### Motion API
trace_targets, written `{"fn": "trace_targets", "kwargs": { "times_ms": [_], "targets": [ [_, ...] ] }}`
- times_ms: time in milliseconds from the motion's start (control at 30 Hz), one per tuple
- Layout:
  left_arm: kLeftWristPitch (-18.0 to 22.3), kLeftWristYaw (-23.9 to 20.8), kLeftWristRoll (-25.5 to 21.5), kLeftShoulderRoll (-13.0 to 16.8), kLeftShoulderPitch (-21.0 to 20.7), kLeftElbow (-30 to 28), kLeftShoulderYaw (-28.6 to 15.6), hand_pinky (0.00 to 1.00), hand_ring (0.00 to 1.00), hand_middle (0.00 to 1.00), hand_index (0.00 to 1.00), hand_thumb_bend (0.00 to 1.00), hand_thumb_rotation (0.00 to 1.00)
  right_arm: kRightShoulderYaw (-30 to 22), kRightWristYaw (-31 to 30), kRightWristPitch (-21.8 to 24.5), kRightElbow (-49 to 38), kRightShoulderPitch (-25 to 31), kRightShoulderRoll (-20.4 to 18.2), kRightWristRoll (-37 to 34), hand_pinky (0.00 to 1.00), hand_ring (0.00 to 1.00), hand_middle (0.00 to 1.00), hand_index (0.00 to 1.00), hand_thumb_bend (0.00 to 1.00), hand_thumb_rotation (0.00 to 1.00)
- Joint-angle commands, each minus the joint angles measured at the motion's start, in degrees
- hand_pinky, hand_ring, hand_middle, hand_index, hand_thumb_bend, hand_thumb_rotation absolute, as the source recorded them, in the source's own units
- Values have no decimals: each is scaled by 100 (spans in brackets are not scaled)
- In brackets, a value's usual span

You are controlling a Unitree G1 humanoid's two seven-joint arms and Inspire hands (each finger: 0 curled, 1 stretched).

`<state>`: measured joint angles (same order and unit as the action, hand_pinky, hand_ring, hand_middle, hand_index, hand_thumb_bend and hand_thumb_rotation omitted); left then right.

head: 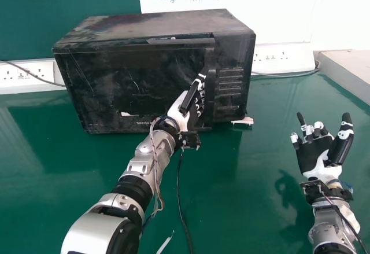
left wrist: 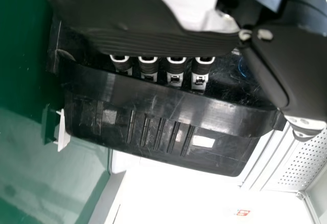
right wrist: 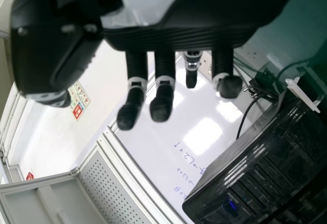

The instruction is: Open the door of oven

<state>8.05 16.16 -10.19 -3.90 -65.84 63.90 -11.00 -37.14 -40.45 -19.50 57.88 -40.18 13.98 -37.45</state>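
Note:
The black oven [head: 139,86] stands on the green table with its door front facing me, and the door is slightly ajar. My left hand [head: 186,105] is at the vertical handle [head: 210,86] near the door's right side. In the left wrist view, the fingers of my left hand [left wrist: 148,68] are bent in behind the curved handle [left wrist: 168,104], which hides their tips; the thumb lies on the near side. My right hand [head: 317,153] is held open over the table, right of the oven; in the right wrist view the right hand [right wrist: 163,89] has relaxed fingers, and the oven [right wrist: 245,178] is beyond it.
Wall sockets [head: 26,76] are behind the oven at the left, with more sockets [head: 280,56] at the right. A black cable [head: 182,208] runs over the green table [head: 231,208]. A pale ledge [head: 350,69] borders the table at the far right.

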Motion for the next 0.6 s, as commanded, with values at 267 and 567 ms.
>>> {"fn": "trace_targets", "kwargs": {
  "times_ms": [267, 567],
  "targets": [
    [-451, 1596, -167, -93, -247, 88, 189, 0, 5, 10, 13, 78, 84, 63, 176, -1, 43, 110, -110, 41, 50, 63, 73, 78, 100, 86],
    [-418, 1668, -99, -79, -289, 197, 242, 0, 5, 10, 13, 80, 83, 378, 763, 322, -1352, 516, -437, 85, 24, 28, 33, 35, 96, 83]
  ]
}}
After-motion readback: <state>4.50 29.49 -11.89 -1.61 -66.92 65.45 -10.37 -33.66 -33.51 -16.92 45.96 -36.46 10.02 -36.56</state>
